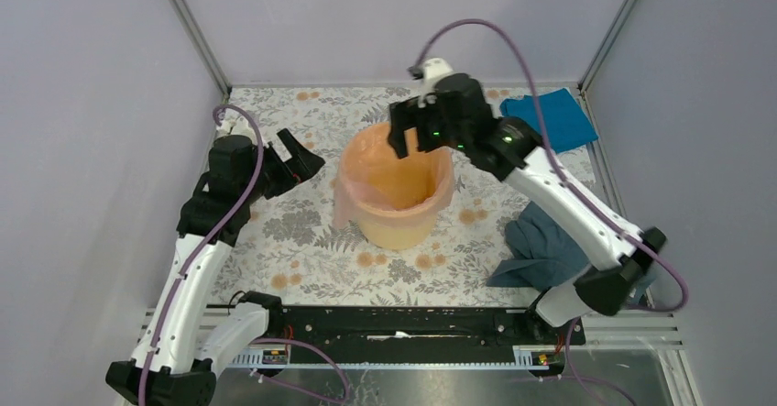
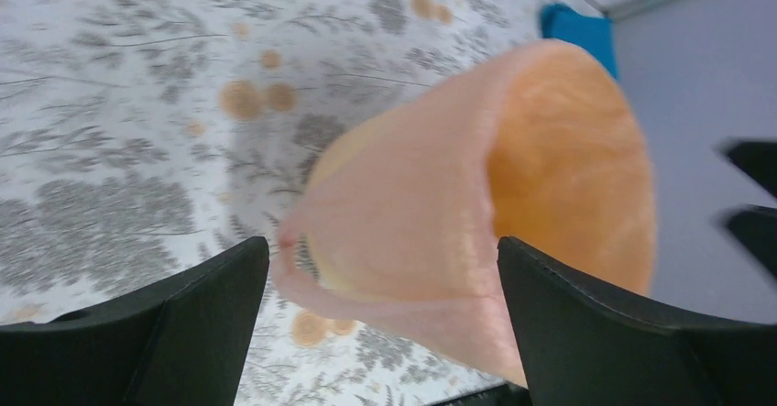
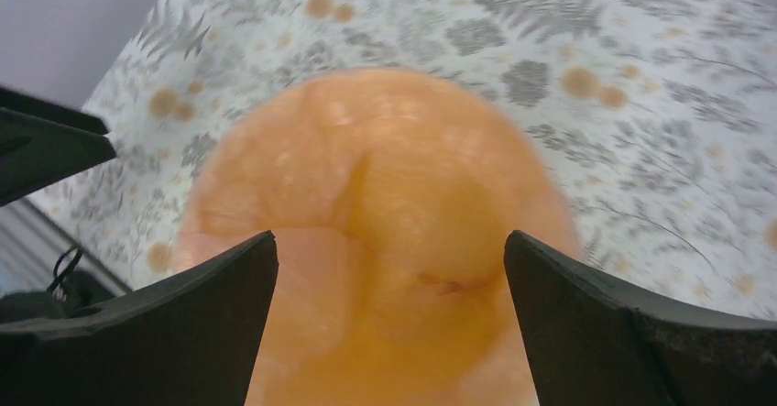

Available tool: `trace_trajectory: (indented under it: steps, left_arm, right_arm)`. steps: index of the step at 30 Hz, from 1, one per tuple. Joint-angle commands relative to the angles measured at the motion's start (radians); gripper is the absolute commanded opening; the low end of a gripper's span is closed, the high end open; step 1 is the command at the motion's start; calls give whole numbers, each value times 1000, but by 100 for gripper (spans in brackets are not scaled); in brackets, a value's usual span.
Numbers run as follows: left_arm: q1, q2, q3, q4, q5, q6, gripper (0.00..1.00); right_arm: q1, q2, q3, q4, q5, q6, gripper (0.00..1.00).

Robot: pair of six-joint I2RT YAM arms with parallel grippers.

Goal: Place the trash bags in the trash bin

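The bag (image 1: 349, 201) lines the bin (image 1: 399, 233), its edge draped over the rim. Left gripper (image 1: 303, 156) stands at the bin's 9 o'clock, jaws apart (nothing held). Right gripper (image 1: 413, 140) hovers over the 12 o'clock rim, jaws apart.

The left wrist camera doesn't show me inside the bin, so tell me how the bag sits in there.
Observer: The bag lines the inside of the bin, sagging down into it in loose folds.
Operator: Give me the right pincer's position.
Observer: The right pincer hangs open above the bin's far rim, holding nothing.
Operator: Report anything loose near that arm.
Observer: A grey cloth lies crumpled on the table beside the right arm, apart from the bin.
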Motion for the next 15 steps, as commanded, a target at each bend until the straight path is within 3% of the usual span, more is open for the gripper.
trace_trajectory:
  steps: [1,5,15]
  left_arm:
    - [-8,48,39,116,265,-5,99]
    - [-38,53,53,114,256,-1,99]
    - [-74,52,32,113,237,0,99]
  right_arm:
    - [121,234,142,-198,-71,-69,99]
    - [163,344,158,-274,1,-67,99]
    - [165,436,-17,-176,-58,-85,100]
